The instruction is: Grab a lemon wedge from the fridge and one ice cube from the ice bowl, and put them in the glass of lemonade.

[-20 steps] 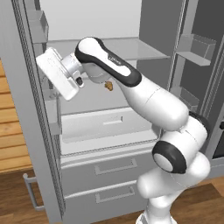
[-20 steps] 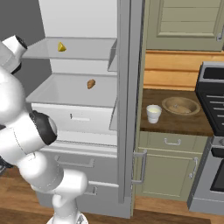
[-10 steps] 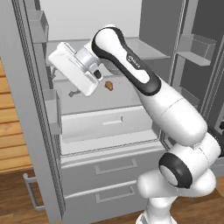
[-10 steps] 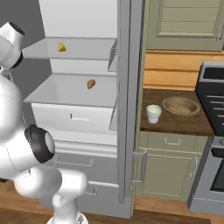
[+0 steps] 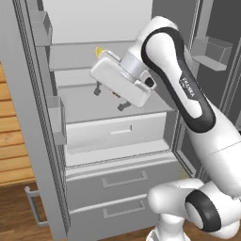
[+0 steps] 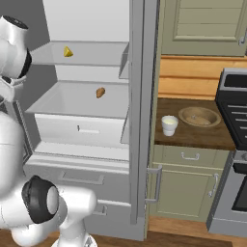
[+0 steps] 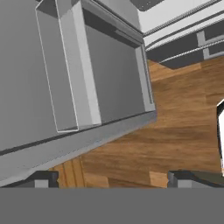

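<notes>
1. Now the fridge (image 5: 117,136) stands with its doors swung wide, pale shelves and a white drawer showing inside, grey drawers below.
2. The lemon wedge (image 6: 68,51) lies alone on the upper shelf, towards its left side in the right base view; in the left base view a sliver of yellow (image 5: 99,51) peeks out just behind the top of the robot's hand.
3. A small brown lump (image 6: 100,92) sits on the shelf below, well apart from the wedge.
4. The white arm reaches into the fridge opening, its hand tilted in front of the middle shelf, below and in front of the wedge.
5. The fingers (image 5: 108,98) are spread wide and released, holding nothing; two dark tips point down and left towards the floor.
6. In the hand view the two finger tips (image 7: 43,179) stand far apart at the bottom edge, looking past a grey door bin of the fridge down onto the wooden floor (image 7: 175,113).
7. To the right of the fridge, a dark brown desk (image 6: 202,135) tops pale green cabinets.
8. The glass of lemonade (image 6: 169,125) stands upright on that desk near its left end.
9. The ice bowl (image 6: 199,116) rests just beside the glass, to its right and a little further back, apart from it.
10. A dark stove (image 6: 234,125) borders the desk on the right.
</notes>
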Motion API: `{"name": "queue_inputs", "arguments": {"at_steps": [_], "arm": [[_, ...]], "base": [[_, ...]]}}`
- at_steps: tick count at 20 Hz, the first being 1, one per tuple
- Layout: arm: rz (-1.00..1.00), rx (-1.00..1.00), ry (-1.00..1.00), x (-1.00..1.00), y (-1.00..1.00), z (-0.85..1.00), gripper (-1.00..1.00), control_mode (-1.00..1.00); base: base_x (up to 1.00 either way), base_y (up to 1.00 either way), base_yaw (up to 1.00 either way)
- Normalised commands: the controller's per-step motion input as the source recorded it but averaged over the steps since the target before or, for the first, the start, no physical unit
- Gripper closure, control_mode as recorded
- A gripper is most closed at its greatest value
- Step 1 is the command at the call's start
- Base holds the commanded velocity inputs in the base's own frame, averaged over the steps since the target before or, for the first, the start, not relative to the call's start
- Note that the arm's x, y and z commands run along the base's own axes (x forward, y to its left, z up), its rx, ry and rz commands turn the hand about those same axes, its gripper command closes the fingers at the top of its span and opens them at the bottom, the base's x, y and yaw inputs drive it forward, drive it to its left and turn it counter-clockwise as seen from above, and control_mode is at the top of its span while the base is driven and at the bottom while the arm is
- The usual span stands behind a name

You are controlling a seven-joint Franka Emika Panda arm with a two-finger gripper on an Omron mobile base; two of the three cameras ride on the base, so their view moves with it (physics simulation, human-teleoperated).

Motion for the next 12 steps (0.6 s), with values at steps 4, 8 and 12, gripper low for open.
{"name": "queue_inputs", "arguments": {"at_steps": [4, 8, 12], "arm": [[-0.05, -0.33, -0.1, -0.47, -1.0, 0.01, -1.0, -1.0], [-0.05, -0.36, -0.1, -0.42, -1.0, -0.06, -1.0, -1.0], [-0.04, -0.33, -0.21, -0.37, -1.0, -0.54, -1.0, -1.0]], "base": [[0.0, 0.0, 0.0], [0.0, 0.0, 0.0], [0.0, 0.0, 0.0]]}}
